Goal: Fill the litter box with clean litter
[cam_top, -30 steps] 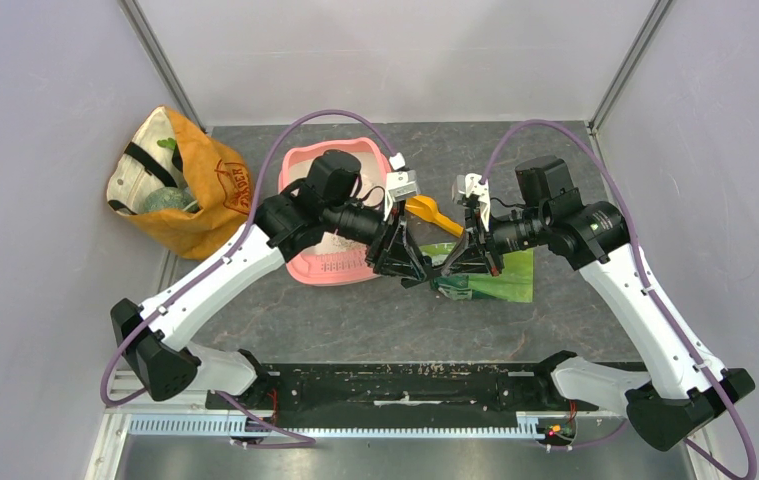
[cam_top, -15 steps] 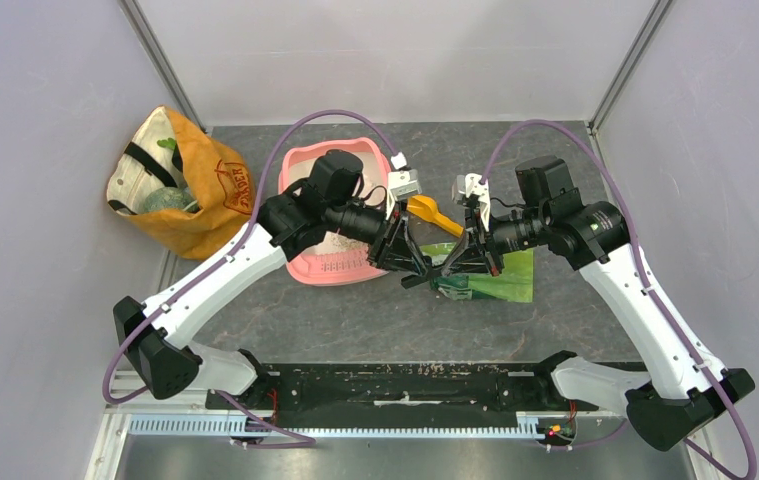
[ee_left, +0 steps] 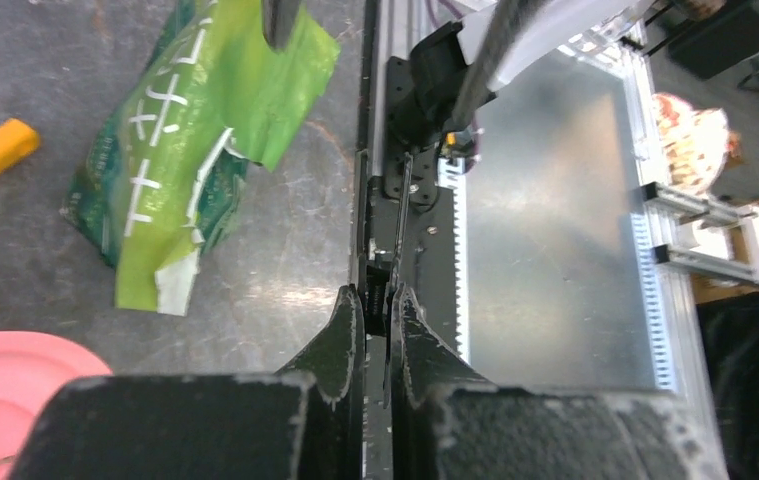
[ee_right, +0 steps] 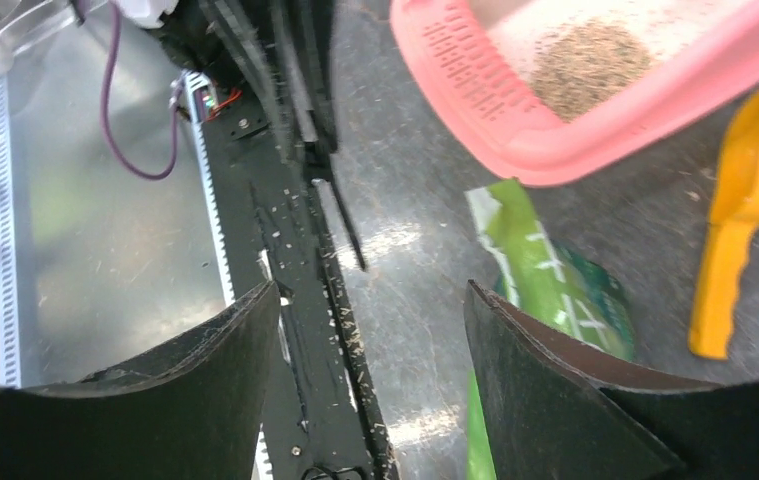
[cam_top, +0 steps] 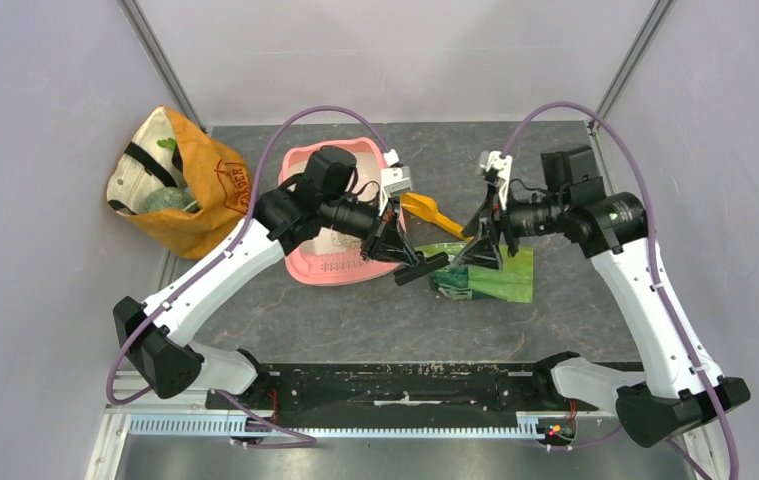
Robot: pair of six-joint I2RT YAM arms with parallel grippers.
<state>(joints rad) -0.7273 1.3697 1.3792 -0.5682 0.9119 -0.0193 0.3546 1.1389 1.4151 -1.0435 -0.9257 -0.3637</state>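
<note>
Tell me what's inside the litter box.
The litter box holds a small pile of litter on its pale floor. The left arm hides much of it from above.

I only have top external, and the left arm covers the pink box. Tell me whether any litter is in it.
Observer: Yes. The right wrist view shows a small pile of litter in the litter box, with pale floor showing around it.
Operator: Report the right gripper.
Observer: The right gripper is open, with nothing between its fingers.
Operator: Now the left.
Observer: In its own wrist view, the left gripper is shut on a thin black bar.
</note>
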